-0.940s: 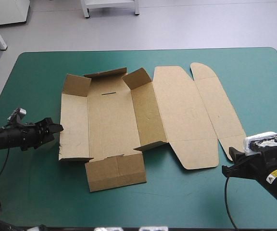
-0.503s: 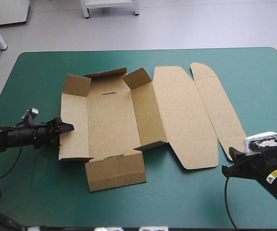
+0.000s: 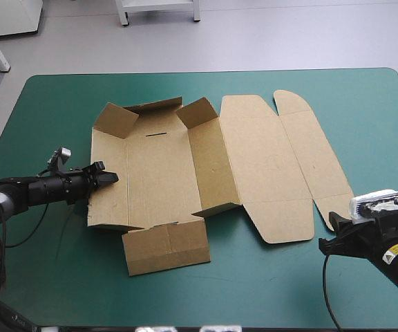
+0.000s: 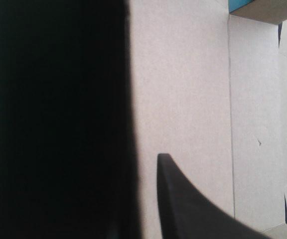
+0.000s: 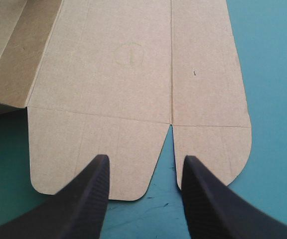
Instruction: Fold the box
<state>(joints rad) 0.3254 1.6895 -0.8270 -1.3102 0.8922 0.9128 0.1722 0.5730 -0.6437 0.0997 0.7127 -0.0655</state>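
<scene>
On the teal-green desk [image 3: 268,290], left of centre: the brown box [image 3: 157,173], a cut sheet of board, only partly raised. Floor panel flat on the cover. Left wall [image 3: 109,200] lies low; how far it is lifted I cannot tell. Its far corner flap [image 3: 116,119] tilts inward. Right wall [image 3: 209,162] raised, with its own corner flap [image 3: 197,111] up at the far end. Far end flap [image 3: 150,106] slightly raised. Near end flap [image 3: 166,247] flat on the cover, reaching toward the desk's near edge. Lid [image 3: 264,166] flat to the right of the right wall; tuck panel [image 3: 313,152] flat beyond it, rounded at both ends.

Left gripper [image 3: 108,177]: comes in low from the desk's left side, tip over the left wall about midway along it. Its wrist view is half dark, the rest mostly brown board with creases. Cannot tell whether the jaws are apart or clamped on the board.

Right gripper [image 5: 144,158]: jaws apart, holding nothing, at the near end of the lid and tuck panel. The notch between the two rounded near flaps sits between the black fingers [image 5: 96,199], whose tips overlap the flaps' near edge; contact not clear. Faint circle mark [image 5: 129,54] on the lid ahead of the gripper.
</scene>
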